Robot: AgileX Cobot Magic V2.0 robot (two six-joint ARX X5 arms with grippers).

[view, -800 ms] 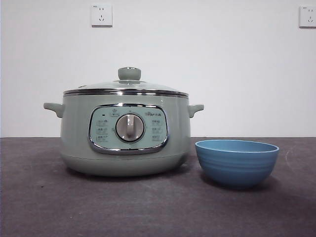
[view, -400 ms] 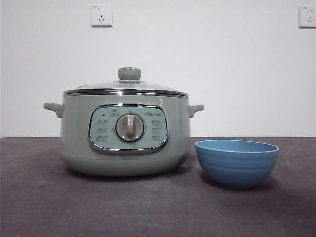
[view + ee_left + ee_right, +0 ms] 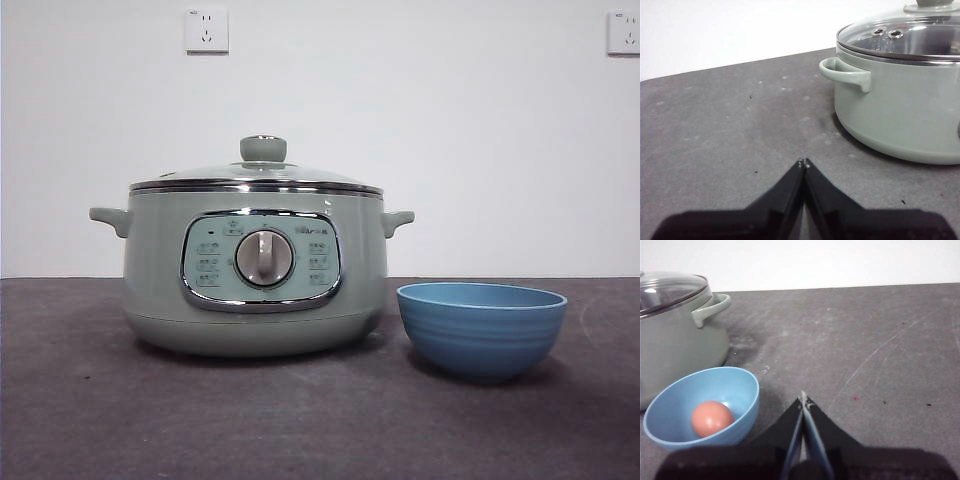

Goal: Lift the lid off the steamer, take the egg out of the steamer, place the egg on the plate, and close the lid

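The sage-green steamer (image 3: 255, 270) stands left of centre on the dark table, with the glass lid (image 3: 256, 172) resting closed on it. Both also show in the left wrist view, steamer (image 3: 900, 110) and lid (image 3: 905, 37), and in the right wrist view, steamer (image 3: 675, 340) and lid (image 3: 667, 290). The blue plate (image 3: 481, 327) sits just right of the steamer. In the right wrist view the plate (image 3: 735, 385) holds a brown egg (image 3: 712, 418). My left gripper (image 3: 803, 162) is shut and empty, well short of the steamer's handle. Back from the plate, my right gripper (image 3: 803, 399) is shut and empty.
A white wall with two sockets (image 3: 206, 30) stands behind the table. Dark table surface (image 3: 300, 420) stretches in front of the steamer and plate. Neither arm shows in the front view.
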